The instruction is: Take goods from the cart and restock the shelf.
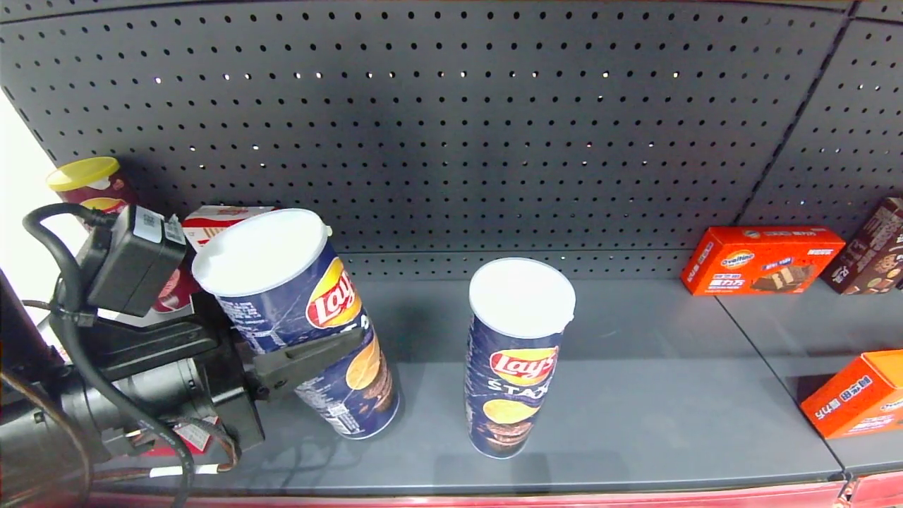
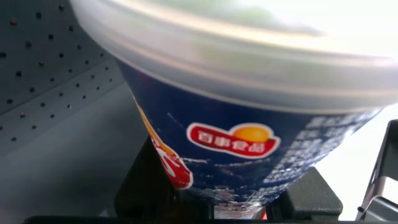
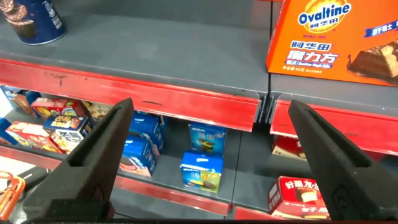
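Note:
My left gripper [image 1: 310, 342] is shut on a dark blue chips can [image 1: 303, 310] with a white lid. The can leans with its top toward the left, and its base is down at the grey shelf [image 1: 635, 395]. One finger [image 1: 310, 360] crosses the can's front; the other is hidden behind it. Up close, the same can [image 2: 249, 124] sits between the jaws. A second matching can [image 1: 518, 353] stands upright mid-shelf, a short gap to the right. My right gripper [image 3: 211, 155] is open and holds nothing, out in front of the shelf's red edge strip [image 3: 155, 93].
A yellow-lidded can [image 1: 88, 183] and a red-white box [image 1: 219, 219] stand at the back left. Orange boxes [image 1: 762, 259] [image 1: 857, 395] and a brown box [image 1: 875, 247] fill the right. A pegboard wall [image 1: 451, 127] backs the shelf. Blue boxes [image 3: 202, 165] sit on a lower shelf.

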Tool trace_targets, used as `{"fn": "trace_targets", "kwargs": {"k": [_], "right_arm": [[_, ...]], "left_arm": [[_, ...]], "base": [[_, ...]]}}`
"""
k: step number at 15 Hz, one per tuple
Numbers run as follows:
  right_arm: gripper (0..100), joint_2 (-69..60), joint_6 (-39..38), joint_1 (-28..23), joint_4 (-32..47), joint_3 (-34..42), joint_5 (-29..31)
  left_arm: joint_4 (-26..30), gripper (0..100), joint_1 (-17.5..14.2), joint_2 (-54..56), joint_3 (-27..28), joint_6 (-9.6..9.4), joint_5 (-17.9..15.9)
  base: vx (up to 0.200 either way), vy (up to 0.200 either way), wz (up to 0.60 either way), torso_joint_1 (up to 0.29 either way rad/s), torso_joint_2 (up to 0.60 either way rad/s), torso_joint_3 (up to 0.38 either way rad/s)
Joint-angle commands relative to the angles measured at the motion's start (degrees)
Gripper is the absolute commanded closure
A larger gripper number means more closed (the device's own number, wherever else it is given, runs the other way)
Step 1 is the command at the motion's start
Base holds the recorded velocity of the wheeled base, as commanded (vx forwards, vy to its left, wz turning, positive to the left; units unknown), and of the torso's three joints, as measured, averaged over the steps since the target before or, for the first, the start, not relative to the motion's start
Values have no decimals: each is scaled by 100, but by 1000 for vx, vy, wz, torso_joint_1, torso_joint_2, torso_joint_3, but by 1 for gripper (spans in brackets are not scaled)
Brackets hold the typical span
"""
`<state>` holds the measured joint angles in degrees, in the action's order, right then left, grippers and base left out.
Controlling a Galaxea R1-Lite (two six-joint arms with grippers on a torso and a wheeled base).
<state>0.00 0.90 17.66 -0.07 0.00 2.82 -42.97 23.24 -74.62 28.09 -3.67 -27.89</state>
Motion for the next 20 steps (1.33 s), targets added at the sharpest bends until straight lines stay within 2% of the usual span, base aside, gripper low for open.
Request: {"fn": "trace_targets", "kwargs": {"k": [1, 4, 6, 8, 9, 10, 12, 13, 14, 15, 18, 20], "right_arm": [[0, 0, -2, 0, -1, 0, 0], [0, 0, -2, 0, -1, 0, 0], [0, 0, 6, 0, -1, 0, 0], [0, 0, -2, 0, -1, 0, 0], [0, 0, 6, 0, -1, 0, 0], [0, 0, -2, 0, -1, 0, 0], [0, 0, -2, 0, -1, 0, 0], [0, 0, -2, 0, -1, 0, 0], [0, 0, -2, 0, -1, 0, 0], [0, 0, -2, 0, -1, 0, 0], [0, 0, -2, 0, -1, 0, 0], [0, 0, -2, 0, -1, 0, 0]], "left_arm": [[8, 100, 6, -264, 224, -11, -6], [8, 100, 14, -888, 918, -81, -15], [96, 100, -12, -1292, 1349, -240, -181], [272, 100, 14, -1406, 1542, -240, -243], [676, 100, 93, -1679, 2087, -319, -375], [685, 100, 93, -1688, 2104, -319, -384], [1133, 100, 67, -2215, 2939, -626, -498], [1133, 100, 67, -2215, 2939, -626, -498], [1450, 100, 67, -2487, 3308, -837, -656], [1581, 100, 50, -2619, 3432, -934, -832], [1722, 100, 50, -3041, 3801, -1083, -902], [1731, 100, 23, -3322, 4161, -1101, -911]], "base": [[0, 0, 0, 0, 0, 0], [0, 0, 0, 0, 0, 0], [0, 0, 0, 0, 0, 0], [0, 0, 0, 0, 0, 0], [0, 0, 0, 0, 0, 0], [0, 0, 0, 0, 0, 0], [0, 0, 0, 0, 0, 0], [0, 0, 0, 0, 0, 0], [0, 0, 0, 0, 0, 0], [0, 0, 0, 0, 0, 0], [0, 0, 0, 0, 0, 0], [0, 0, 0, 0, 0, 0]]}}
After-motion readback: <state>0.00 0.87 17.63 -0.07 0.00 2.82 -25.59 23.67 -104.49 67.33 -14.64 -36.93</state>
